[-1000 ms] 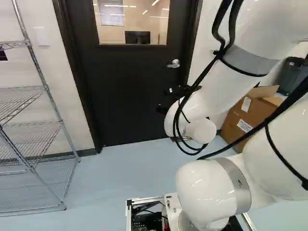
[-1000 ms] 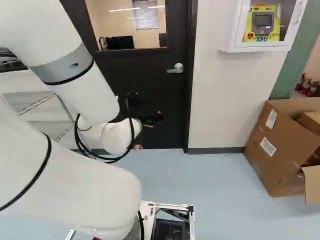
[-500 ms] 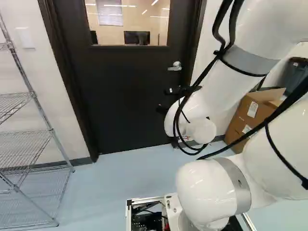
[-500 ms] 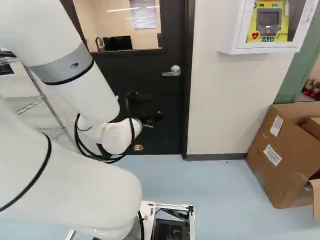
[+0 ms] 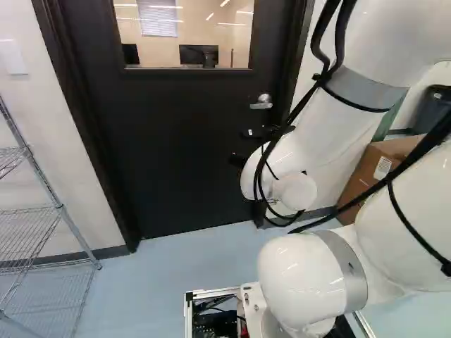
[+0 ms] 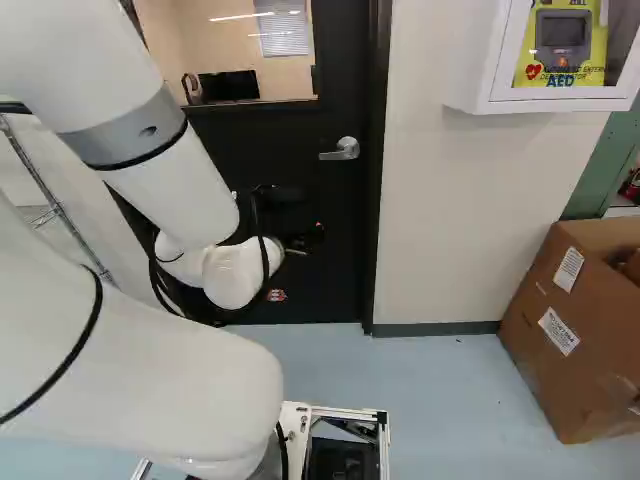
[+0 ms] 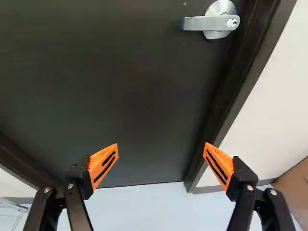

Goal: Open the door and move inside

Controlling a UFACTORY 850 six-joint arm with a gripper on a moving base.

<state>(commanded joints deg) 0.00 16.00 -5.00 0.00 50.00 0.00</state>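
The black gripper is partly hidden behind the arm's wrist in the right base view, in front of the lower door. In the wrist view the gripper stands open, its orange-padded fingers wide apart with nothing between them. A dark door with a window stands closed in its frame. Its silver lever handle is ahead of the gripper, nearer the finger on the box's side, and not touched. The same handle shows near the door's edge in the right base view, above the gripper.
A wire shelf stands at the left of the left base view. Right of the door in the right base view are the wall, a white AED cabinet and a cardboard box on the floor.
The base has moved closer to the door; door, handle and box show larger, and the shelf has shifted outward in the left base view. The arm keeps its pose over its joint.
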